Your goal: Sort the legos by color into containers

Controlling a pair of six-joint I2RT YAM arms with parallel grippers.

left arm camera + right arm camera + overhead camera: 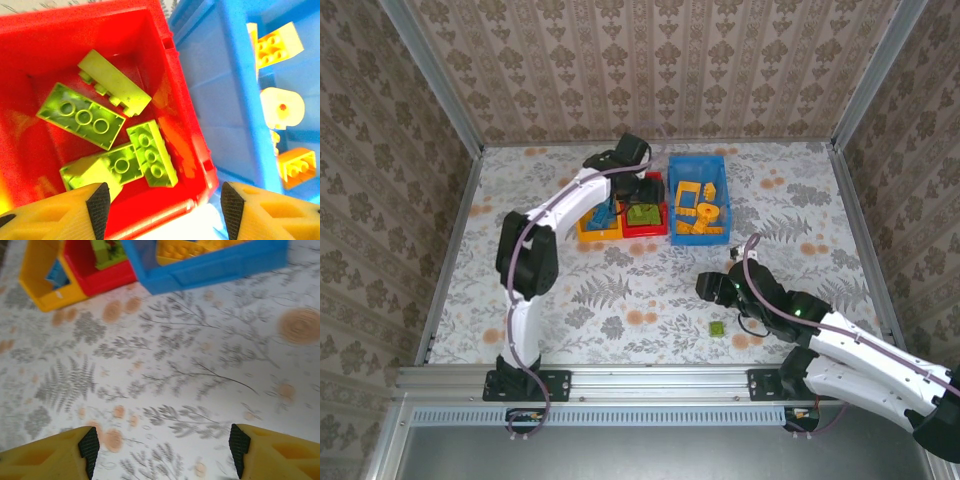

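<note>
Three containers sit in a row at the far middle of the surface point(570, 300), each touching its neighbour: yellow-orange bin point(590, 237) on the left, red bin point(645, 230) in the middle, larger blue bin point(698, 160) on the right. The left gripper point(164, 206) hangs over the red bin, fingers wide apart with nothing between them. Its wrist view shows five green legos point(82, 115) in the red bin: three lying flat hollow side up and two tipped on their sides, all bunched together and touching. That view also shows three orange-yellow legos point(282, 107) clearly in the blue bin, plus slivers of others. From above the blue bin's pile is too packed to count, but one square orange frame piece point(692, 192) lies flat near its far left. One blue lego point(57, 275) shows inside the yellow-orange bin; the rest there is hidden by the arm. One loose green lego point(717, 328) lies on the surface near the front edge, just beside the right arm. The right gripper point(164, 452) hovers over bare surface well short of the bins, fingers wide and holding nothing.
</note>
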